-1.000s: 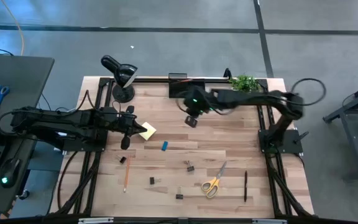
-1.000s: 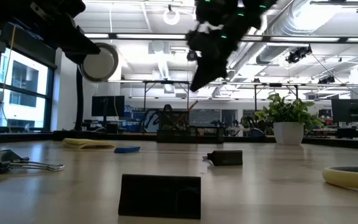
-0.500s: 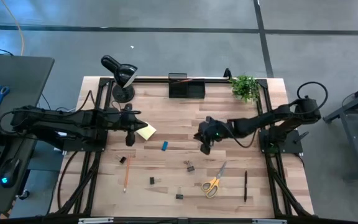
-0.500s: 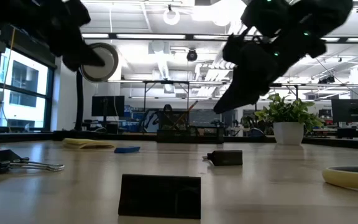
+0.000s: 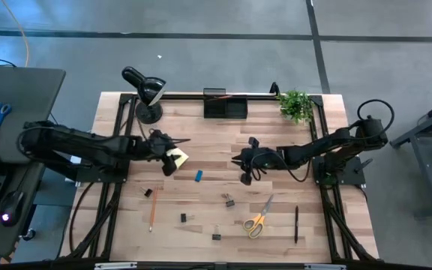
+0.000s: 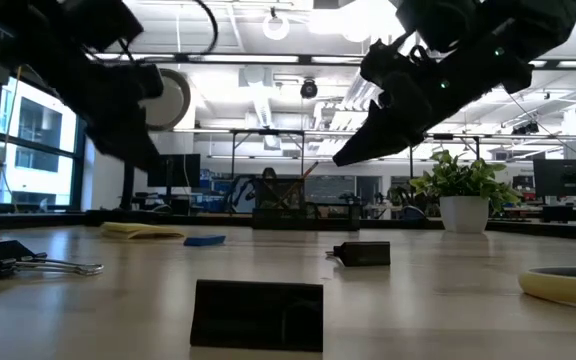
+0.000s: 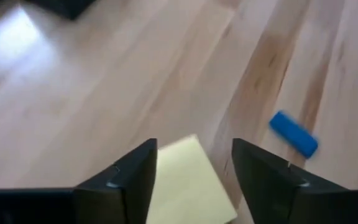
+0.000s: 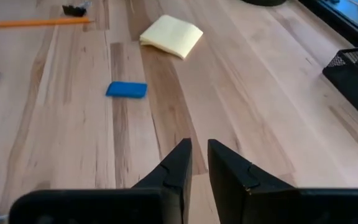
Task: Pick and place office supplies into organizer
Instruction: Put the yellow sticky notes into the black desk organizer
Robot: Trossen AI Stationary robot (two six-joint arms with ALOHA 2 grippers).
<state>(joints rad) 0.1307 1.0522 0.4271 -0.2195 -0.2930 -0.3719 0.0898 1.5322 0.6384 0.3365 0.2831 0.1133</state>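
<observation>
Two dark arms reach in over the wooden table (image 5: 276, 195) from opposite sides. The left gripper (image 7: 194, 165) hangs right above the yellow sticky-note pad (image 5: 177, 157), its fingers spread with the pad showing in the gap between them; nothing is held. The pad lies flat on the boards, and the small blue eraser (image 5: 198, 176) lies near it, toward the table's middle.

The right gripper (image 8: 199, 160) hovers above bare boards near the table's centre, well apart from the pad and the eraser ahead of it. Its fingers stand almost together with only a thin slit between them, and nothing is held there.

The black organizer (image 5: 225, 106) sits at the far edge of the table, between the black desk lamp (image 5: 147, 94) and a small potted plant (image 5: 295, 105). A thin orange object, seemingly a pencil, leans out of it.

The remaining supplies are scattered over the near half of the table: an orange pencil (image 5: 152, 210) lies lengthwise toward the left side, yellow-handled scissors (image 5: 258, 217) lie toward the right, and a black pen (image 5: 296, 224) lies just beyond them. Several black binder clips (image 5: 229, 200) are spread between the pencil and the scissors. Blue-handled scissors (image 5: 0, 113) lie on a separate dark desk off to the left.
</observation>
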